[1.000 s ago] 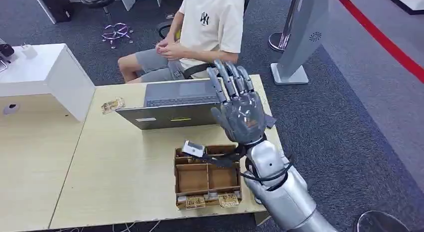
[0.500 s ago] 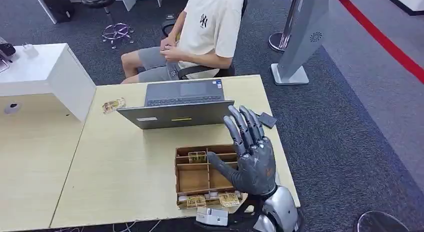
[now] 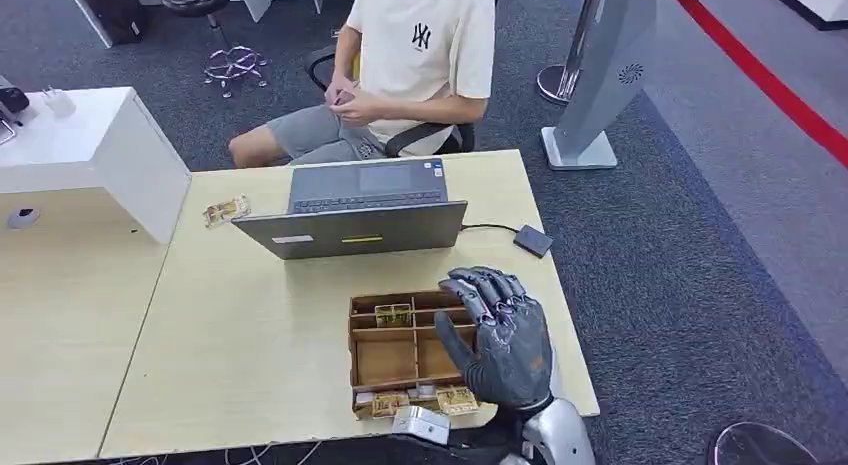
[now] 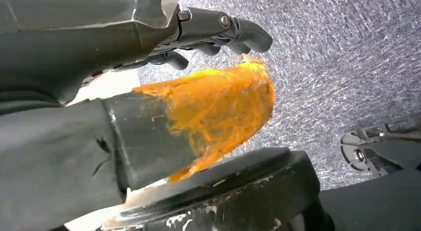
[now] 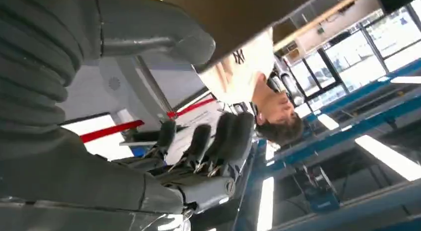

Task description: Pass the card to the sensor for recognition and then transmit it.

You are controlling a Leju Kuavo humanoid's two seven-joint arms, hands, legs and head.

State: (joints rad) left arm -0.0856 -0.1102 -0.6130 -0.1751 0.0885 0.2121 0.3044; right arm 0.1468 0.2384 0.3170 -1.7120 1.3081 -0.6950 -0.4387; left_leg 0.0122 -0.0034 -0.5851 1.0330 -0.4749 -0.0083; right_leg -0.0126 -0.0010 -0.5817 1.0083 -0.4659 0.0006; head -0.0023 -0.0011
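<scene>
While the right hand (image 3: 503, 337) is held over the right side of the wooden tray (image 3: 383, 358), fingers partly curled and nothing gripped, cards (image 3: 392, 314) are seen in a far compartment and along its near edge. Left hand (image 4: 218, 30): fingers curled; grip cannot be told.

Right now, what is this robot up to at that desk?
The robot's right hand hovers with fingers partly curled over a wooden card tray on the table, holding nothing yet. Cards lie in the tray's compartments. A small dark sensor sits beside the laptop, and a person sits behind it.
</scene>
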